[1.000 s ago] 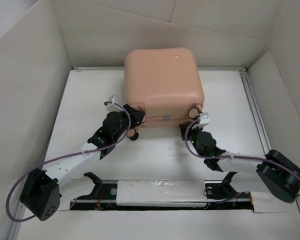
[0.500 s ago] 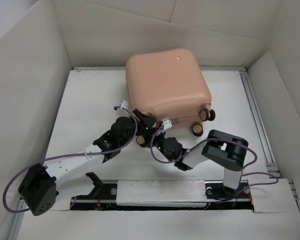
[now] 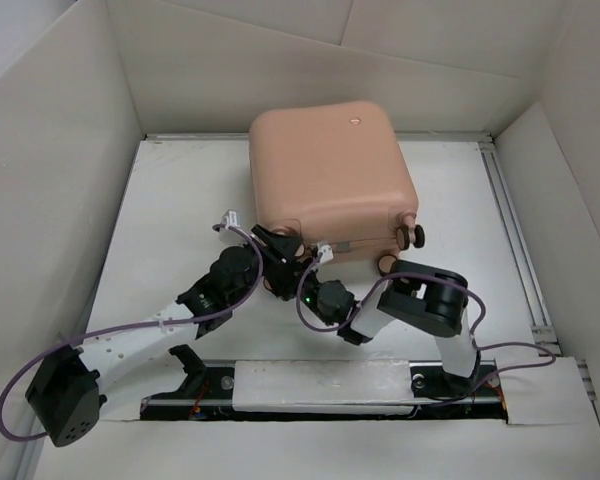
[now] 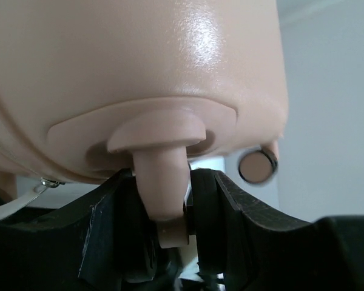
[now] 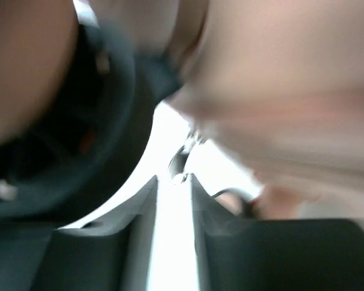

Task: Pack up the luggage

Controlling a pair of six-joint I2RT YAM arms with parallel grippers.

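The black two-finger left gripper (image 4: 164, 185) squeezes the pink hard-shell luggage (image 4: 139, 54) by one wheel leg (image 4: 161, 173). Mid-frame, the black right gripper (image 5: 173, 185) has its jaws slightly apart.

The salmon-pink luggage (image 3: 330, 175) lies closed, broad side up, slightly skewed.

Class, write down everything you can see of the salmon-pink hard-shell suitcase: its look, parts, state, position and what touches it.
The salmon-pink hard-shell suitcase looks like smooth glossy plastic with rounded corners. It lies closed and flat on the white table, slightly askew, a seam along its near side. Two black-and-pink wheels show at its near right corner. The left gripper clamps a pink wheel stem at the near left corner; the right gripper sits close by, contact unclear.
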